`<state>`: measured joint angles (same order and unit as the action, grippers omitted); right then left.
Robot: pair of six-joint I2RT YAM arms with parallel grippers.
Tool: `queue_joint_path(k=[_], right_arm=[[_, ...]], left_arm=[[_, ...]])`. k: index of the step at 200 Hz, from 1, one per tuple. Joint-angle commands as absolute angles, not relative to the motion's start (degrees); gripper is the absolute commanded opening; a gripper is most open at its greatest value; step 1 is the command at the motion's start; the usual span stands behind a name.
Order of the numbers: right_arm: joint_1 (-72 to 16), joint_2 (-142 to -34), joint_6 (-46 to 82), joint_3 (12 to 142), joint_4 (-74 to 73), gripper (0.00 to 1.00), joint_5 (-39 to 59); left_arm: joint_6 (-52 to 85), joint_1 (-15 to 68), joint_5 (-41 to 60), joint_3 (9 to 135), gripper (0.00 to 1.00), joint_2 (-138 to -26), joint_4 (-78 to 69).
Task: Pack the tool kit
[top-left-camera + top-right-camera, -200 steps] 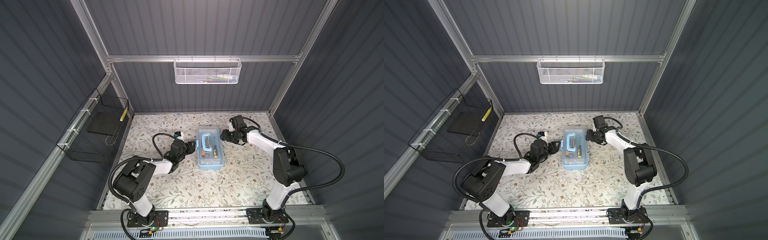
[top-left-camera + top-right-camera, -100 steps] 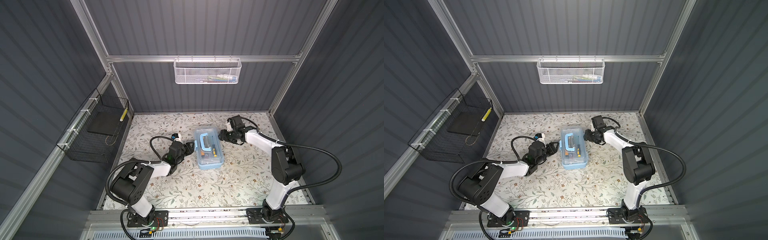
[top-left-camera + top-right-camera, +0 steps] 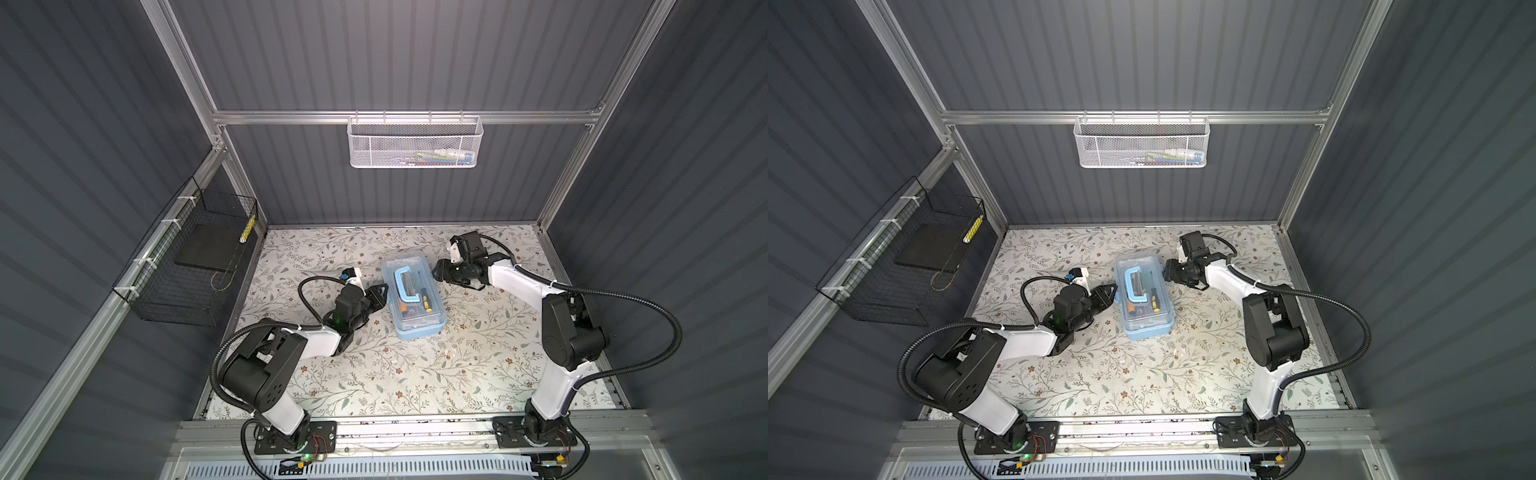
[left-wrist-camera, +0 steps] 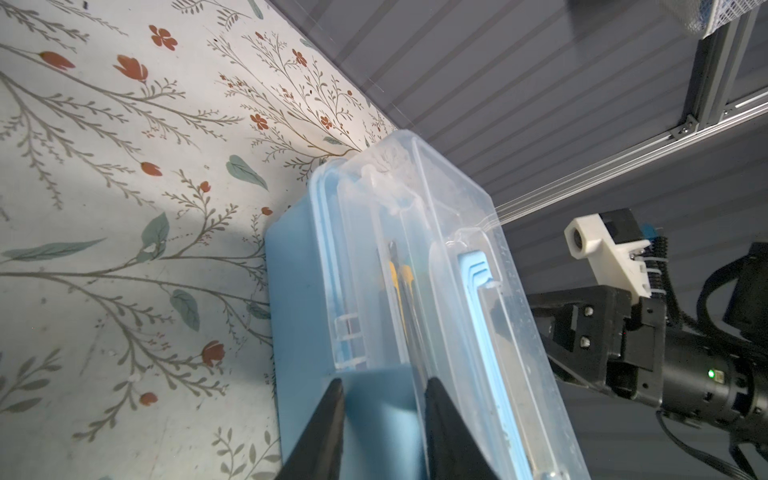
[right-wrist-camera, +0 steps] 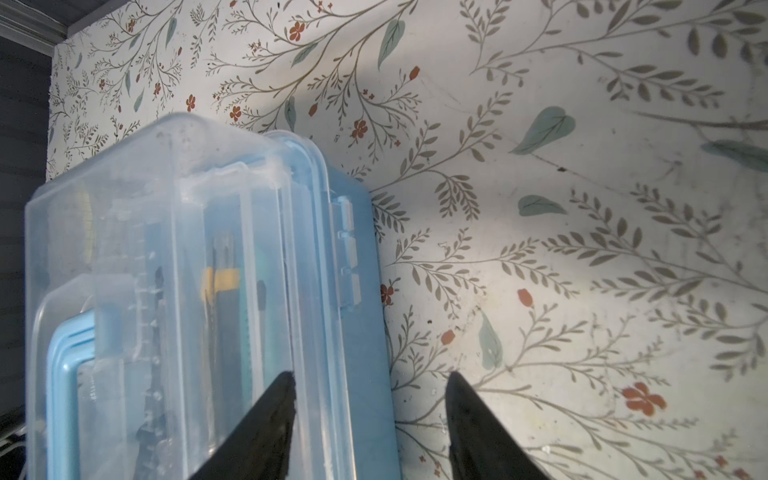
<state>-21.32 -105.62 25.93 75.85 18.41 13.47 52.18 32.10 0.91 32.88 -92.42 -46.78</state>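
Tool kit box (image 3: 415, 301), lid down, lies mid-counter (image 3: 374, 374) between my two arms. Its long axis runs from the back wall (image 3: 395, 187) toward the front rail (image 3: 415, 432), with the near end swung slightly to my right. The blue C-shaped handle (image 3: 404, 286) lies flat on the clear lid (image 4: 457, 216) along that axis, its open side facing my right arm. My left tool (image 4: 384, 390) straddles a blue flap (image 4: 374, 411) on one long side, jaws narrow; whether it pinches I cannot tell. My right tool (image 5: 370, 382) is released, one fingertip over the lid, the other over bare counter.

Risks, as I judge them:
- A one-sided squeeze from the left may slide or yaw the light box, since the right tool braces nothing.
- A half-seated catch may let the lid spring, shifting the screwdrivers (image 3: 424, 296) inside.
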Motion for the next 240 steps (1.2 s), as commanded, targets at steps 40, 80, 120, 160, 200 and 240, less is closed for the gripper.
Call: queue_joint_path(k=[40, 80, 120, 160, 200, 240], right_arm=[[-22.93, -105.42, 26.27, 74.01, 17.13, 0.59, 17.05], [-23.28, -105.46, 26.19, 73.70, 16.67, 0.59, 17.00], [-23.36, -105.69, 26.19, 73.62, 16.49, 0.59, 17.04], [-23.33, -106.08, 26.28, 73.70, 16.19, 0.58, 17.09], [-23.39, -106.30, 26.21, 73.83, 16.22, 0.58, 17.31], [-23.42, -106.42, 26.09, 73.76, 16.21, 0.58, 17.24]], left_arm=[[52.82, 32.69, 3.08, 30.27, 0.35, -90.10, -48.79], [52.21, 32.87, 4.04, 30.17, 0.36, -90.18, -50.01], [52.47, 33.05, 4.04, 30.23, 0.37, -90.26, -50.34], [51.83, 33.22, 5.85, 31.68, 0.45, -91.12, -49.17], [52.80, 33.22, 6.59, 31.57, 0.29, -92.44, -51.48], [53.24, 33.22, 7.77, 32.06, 0.27, -93.25, -52.47]])
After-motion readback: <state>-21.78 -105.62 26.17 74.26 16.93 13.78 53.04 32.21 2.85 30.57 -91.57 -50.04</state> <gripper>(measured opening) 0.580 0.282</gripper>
